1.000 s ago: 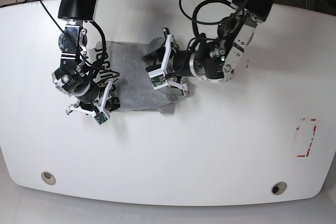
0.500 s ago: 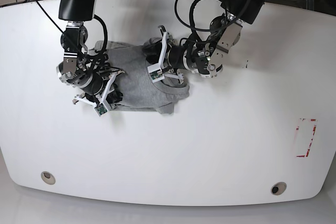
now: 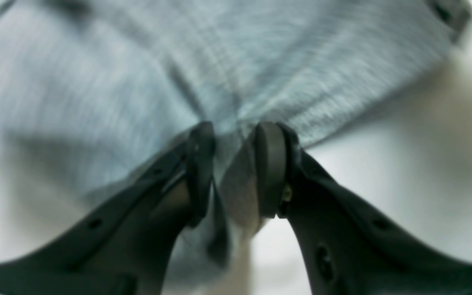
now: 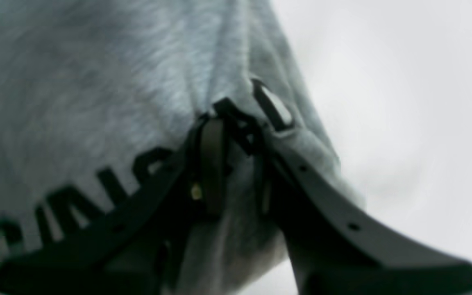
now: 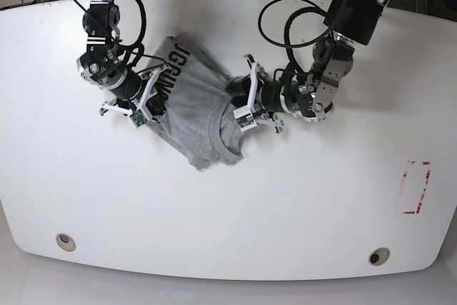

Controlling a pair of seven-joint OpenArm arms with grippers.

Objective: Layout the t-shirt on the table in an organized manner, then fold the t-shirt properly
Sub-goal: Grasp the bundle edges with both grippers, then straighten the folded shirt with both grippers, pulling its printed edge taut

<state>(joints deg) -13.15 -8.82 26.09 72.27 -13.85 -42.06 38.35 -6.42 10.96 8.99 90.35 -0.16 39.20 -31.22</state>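
Observation:
The heather-grey t-shirt (image 5: 191, 108) hangs bunched and stretched between my two grippers over the back left part of the white table (image 5: 285, 212). In the base view my left gripper (image 5: 241, 107) is at the shirt's right side, by the collar. The left wrist view shows the left gripper (image 3: 234, 164) shut on a fold of grey t-shirt (image 3: 219, 73). My right gripper (image 5: 148, 100) is at the shirt's left side, beside the black lettering (image 5: 166, 76). Seen from the right wrist, the right gripper (image 4: 234, 155) is shut on a t-shirt (image 4: 96, 94) fold that carries lettering (image 4: 72, 209).
Two round metal grommets (image 5: 66, 241) (image 5: 379, 256) sit near the table's front edge. A red-and-white rectangular mark (image 5: 416, 187) lies at the right. Black cables loop above the left arm (image 5: 335, 48) at the back edge.
Both grippers kept their hold on the shirt. The left gripper swung right and forward, the right gripper moved toward the back, and the shirt came down toward the table and turned diagonal.

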